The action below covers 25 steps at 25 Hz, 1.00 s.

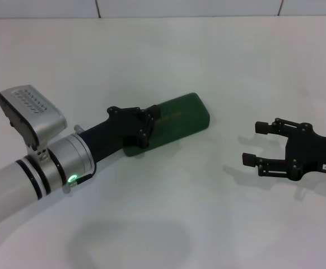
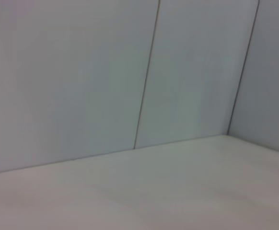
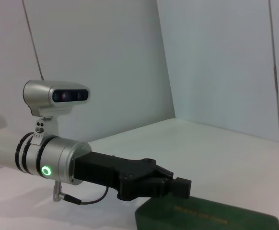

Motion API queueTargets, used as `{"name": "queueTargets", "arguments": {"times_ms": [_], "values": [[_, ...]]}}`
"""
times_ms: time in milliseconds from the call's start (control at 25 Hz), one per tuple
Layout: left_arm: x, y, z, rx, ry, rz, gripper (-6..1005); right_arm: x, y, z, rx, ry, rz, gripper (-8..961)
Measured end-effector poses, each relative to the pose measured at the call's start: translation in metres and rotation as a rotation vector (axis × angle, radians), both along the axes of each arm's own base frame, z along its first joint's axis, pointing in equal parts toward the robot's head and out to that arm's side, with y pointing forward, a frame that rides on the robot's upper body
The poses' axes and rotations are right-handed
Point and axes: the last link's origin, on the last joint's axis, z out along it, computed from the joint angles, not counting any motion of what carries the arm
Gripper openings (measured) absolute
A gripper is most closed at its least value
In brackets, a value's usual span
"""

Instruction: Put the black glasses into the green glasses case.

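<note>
The green case [image 1: 180, 120] lies shut on the white table [image 1: 168, 56], its long axis running from 8 to 2 o'clock. No glasses show. The left gripper [image 1: 152, 120] sits over the case's 8 o'clock end, fingers drawn together, resting on or just above the lid; I can't tell which. The right gripper [image 1: 254, 144] hovers well apart at 3 o'clock, fingers spread, holding nothing.
</note>
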Motion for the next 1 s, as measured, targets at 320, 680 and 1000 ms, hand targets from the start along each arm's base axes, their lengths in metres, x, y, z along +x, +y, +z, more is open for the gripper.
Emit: {"name": "queueTargets", "arguments": {"times_ms": [320, 680, 1000], "values": [[0.002, -0.002, 0.001, 0.002, -0.023, -0.013, 101, -0.001, 0.000, 0.000, -0.001, 0.003, 0.001, 829], [0.001, 0.007, 0.022, 0.018, -0.079, -0.010, 103, 0.000, 0.001, 0.003, 0.016, 0.013, -0.006, 829], [-0.018, 0.015, 0.048, 0.044, -0.077, 0.055, 104, 0.002, 0.005, 0.006, 0.040, -0.001, -0.007, 829]]}}
